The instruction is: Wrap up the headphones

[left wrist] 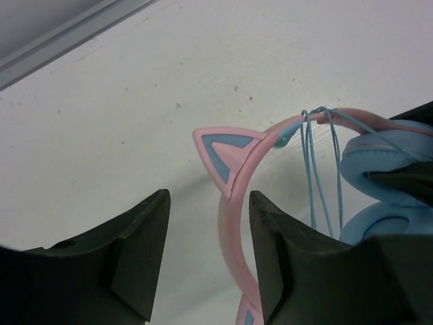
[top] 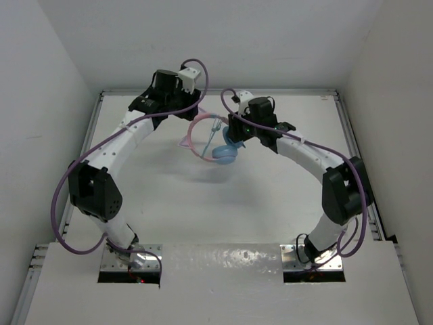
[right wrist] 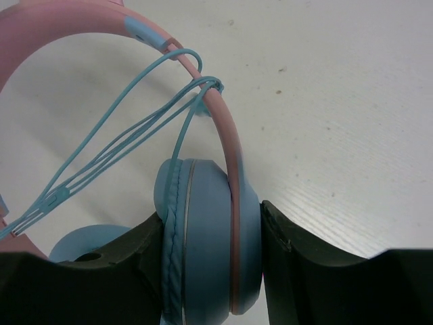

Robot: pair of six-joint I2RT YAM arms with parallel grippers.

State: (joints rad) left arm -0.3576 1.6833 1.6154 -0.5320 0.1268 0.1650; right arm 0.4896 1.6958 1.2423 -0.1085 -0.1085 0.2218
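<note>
The headphones (top: 215, 144) are at the middle back of the table: pink headband with cat-ear points (left wrist: 226, 152), light blue ear cups, thin blue cord (right wrist: 115, 152) looped several times over the band. My right gripper (right wrist: 211, 250) is shut on one ear cup (right wrist: 203, 230), pads pressing both sides. My left gripper (left wrist: 208, 233) is open, its jaws standing either side of the pink headband (left wrist: 233, 230); the band lies near the right finger (left wrist: 284, 250).
White table top with a raised metal rim (top: 216, 91) at the back and sides. Purple robot cables (top: 67, 203) loop beside both arms. The left arm (top: 128, 139) and right arm (top: 318, 159) are at the headphones, one on each side.
</note>
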